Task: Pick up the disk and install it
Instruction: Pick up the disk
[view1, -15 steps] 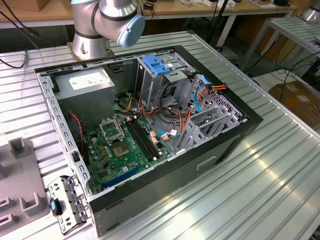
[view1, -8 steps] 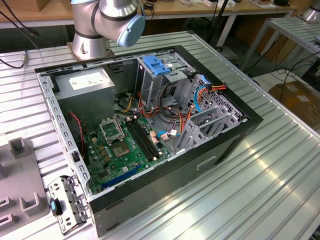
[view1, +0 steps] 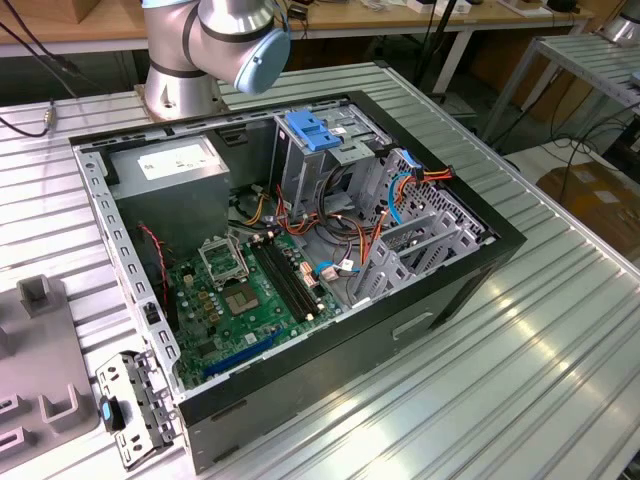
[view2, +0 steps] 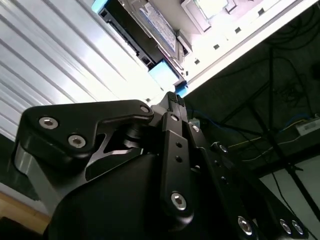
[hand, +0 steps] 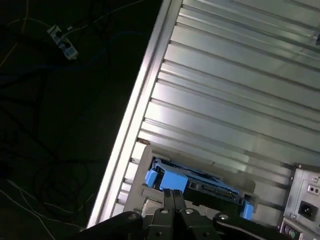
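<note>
Early stage; disk (hand: 210, 189) lies by the table (hand: 225, 75) edge, not yet grasped; claw (hand: 172, 192) near it, fingers together, holding nothing; PC case (view1: 440, 300) w/o disk.

Bright, even light fills the exterior view; the ribbed bench (view1: 540, 330) carries soft streaks of glare and the open case (view1: 430, 305) holds shade inside. In the second wrist view the bench (view2: 60, 65) burns almost white behind the dim black hand (view2: 173, 97). In the first wrist view the floor (hand: 60, 125), probably, lies nearly black.
</note>
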